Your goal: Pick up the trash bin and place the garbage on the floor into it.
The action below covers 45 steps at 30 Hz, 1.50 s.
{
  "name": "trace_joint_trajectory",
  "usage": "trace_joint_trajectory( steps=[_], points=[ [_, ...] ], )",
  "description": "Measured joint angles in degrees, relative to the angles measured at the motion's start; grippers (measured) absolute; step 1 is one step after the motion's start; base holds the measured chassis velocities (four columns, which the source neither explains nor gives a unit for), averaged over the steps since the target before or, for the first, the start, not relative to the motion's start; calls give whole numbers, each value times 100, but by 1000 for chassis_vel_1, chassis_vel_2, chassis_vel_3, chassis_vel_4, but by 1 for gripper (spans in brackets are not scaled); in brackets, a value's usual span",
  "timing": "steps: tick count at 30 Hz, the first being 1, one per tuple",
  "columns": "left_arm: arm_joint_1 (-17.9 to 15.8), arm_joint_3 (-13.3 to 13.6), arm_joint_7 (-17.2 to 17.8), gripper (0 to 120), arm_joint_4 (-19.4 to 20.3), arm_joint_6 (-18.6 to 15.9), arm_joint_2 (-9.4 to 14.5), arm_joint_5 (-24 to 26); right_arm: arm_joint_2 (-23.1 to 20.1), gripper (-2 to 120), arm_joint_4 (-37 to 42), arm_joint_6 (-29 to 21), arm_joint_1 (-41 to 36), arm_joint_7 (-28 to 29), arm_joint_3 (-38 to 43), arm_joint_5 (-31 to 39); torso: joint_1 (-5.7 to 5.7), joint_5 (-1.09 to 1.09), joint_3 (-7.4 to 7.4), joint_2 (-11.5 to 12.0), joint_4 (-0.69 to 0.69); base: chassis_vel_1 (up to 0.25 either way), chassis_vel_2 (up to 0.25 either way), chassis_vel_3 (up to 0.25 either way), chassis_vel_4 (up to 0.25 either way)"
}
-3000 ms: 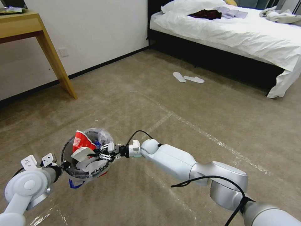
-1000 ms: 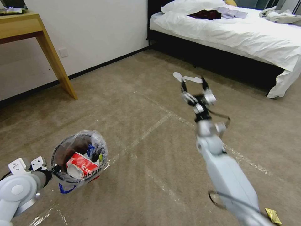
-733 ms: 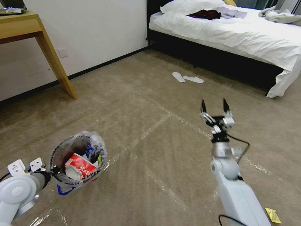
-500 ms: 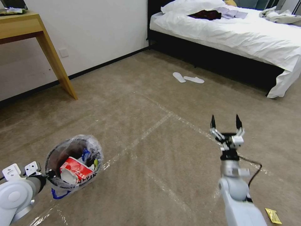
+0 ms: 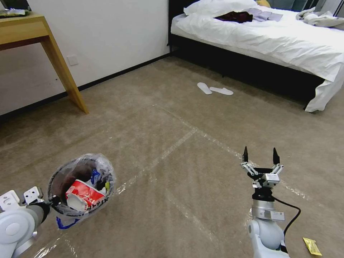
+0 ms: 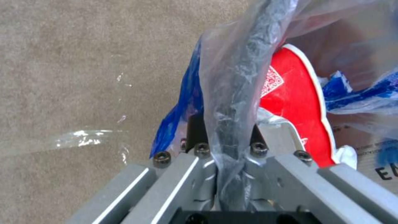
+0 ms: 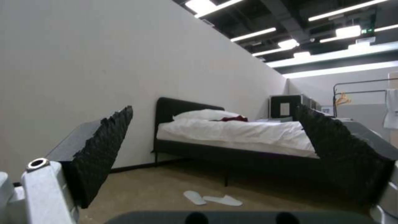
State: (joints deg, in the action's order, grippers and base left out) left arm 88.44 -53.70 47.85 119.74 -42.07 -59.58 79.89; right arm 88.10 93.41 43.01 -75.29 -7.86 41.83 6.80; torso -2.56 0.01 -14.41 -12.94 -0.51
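Carpet [image 5: 172, 118], beige-brown and crossed by shiny tape lines, covers the floor in front of the robot. At the lower left of the head view, the left hand [image 5: 53, 200] holds the trash bin [image 5: 61, 177] by its near rim, off the floor and tilted slightly toward the camera. From the left wrist view the left hand [image 6: 226, 155] has its fingers [image 6: 195, 132] pinched on the dark rim and the crinkled clear bag [image 6: 232, 77] that lines it. Inside the bin lie a red-and-white paper carton [image 5: 81, 194], a white crumpled piece just beside it, and something blue and a bit of yellow-green behind; what these small bits are is hard to make out. A blue flap of plastic [image 5: 64, 224] hangs under the bin.

At the lower right, the right hand [image 5: 260, 156] points upward and away from the robot, its two dark fingertips [image 5: 245, 153] spread wide with nothing between them, well apart from the bin. In the right wrist view the right hand [image 7: 215, 137] frames the bed [image 7: 236, 133] between its ridged black pads [image 7: 101, 146].

On the carpet near the right arm's base lies a small yellow packet [image 5: 312, 245]. Farther off, a pair of flat white slippers [image 5: 214, 89] rests near the bed [image 5: 286, 39]. A wooden surface [image 5: 21, 28] stands against the wall at the upper left.
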Motion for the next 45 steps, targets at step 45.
trace_joint_trajectory(
  steps=[45],
  points=[
    [101,55,-35,1,157,49,-114,-155,143,100,-513,329,2,-330,-33,-176,0,0,0,0,-1,-63,58,62,-61]
  ],
)
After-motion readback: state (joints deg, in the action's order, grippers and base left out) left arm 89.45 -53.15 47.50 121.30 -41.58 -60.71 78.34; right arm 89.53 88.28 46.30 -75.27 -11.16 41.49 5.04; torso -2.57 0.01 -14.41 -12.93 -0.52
